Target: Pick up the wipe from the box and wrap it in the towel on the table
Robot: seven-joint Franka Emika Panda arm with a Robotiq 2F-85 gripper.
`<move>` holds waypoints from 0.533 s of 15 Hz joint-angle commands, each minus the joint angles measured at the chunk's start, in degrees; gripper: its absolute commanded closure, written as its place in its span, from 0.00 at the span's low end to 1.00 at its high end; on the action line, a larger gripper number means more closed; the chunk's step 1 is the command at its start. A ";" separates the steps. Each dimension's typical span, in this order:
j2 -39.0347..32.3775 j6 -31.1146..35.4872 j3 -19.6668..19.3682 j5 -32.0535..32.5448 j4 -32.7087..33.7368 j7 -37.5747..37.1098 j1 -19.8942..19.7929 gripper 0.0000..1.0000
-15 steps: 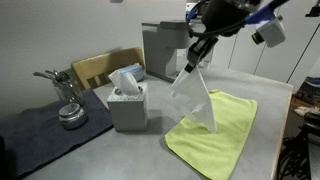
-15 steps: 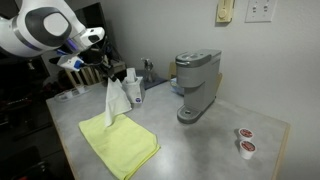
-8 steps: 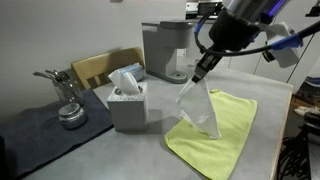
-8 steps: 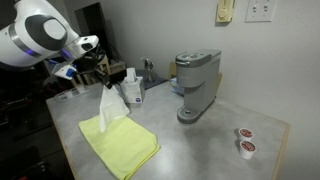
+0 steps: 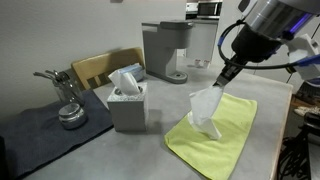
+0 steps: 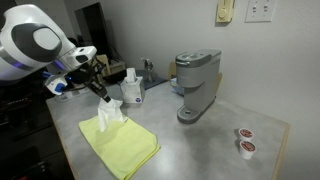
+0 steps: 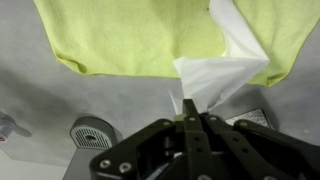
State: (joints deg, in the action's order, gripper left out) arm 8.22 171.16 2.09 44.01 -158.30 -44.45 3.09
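Gripper (image 5: 222, 86) is clenching wipe (image 5: 207, 108) by its top edge. Wipe is hanging straight below it, long axis vertical, its bottom seemingly brushing towel (image 5: 205, 150), which is lying flat directly underneath. Box (image 5: 128, 108) is sitting left, well apart.

— Smooth grey table (image 5: 130, 158), and the yellow-green towel (image 5: 228, 145) is spread flat on it, at four o'clock from the small grey box (image 5: 128, 108).

— Right, and at one o'clock from that box the grey coffee machine (image 5: 163, 52) stands upright near the back edge. A dark grey mat (image 5: 35, 135) lies at eight o'clock.

— In an exterior view, two small round pods (image 6: 242, 132) sit close together at four o'clock from the machine, well apart from the towel.
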 commanded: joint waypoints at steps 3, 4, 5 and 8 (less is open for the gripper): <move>-1.26 3.42 -3.86 7.00 -1.43 -5.48 -3.18 1.00; -2.02 4.64 -4.73 8.75 -1.35 -7.12 -3.74 1.00; -2.30 5.09 -5.49 9.52 -1.31 -8.08 -3.80 0.74; -3.59 7.60 -7.28 12.74 -1.31 -11.72 -4.14 0.61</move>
State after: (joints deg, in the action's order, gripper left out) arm 6.74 175.17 -3.86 53.17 -159.61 -53.04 0.19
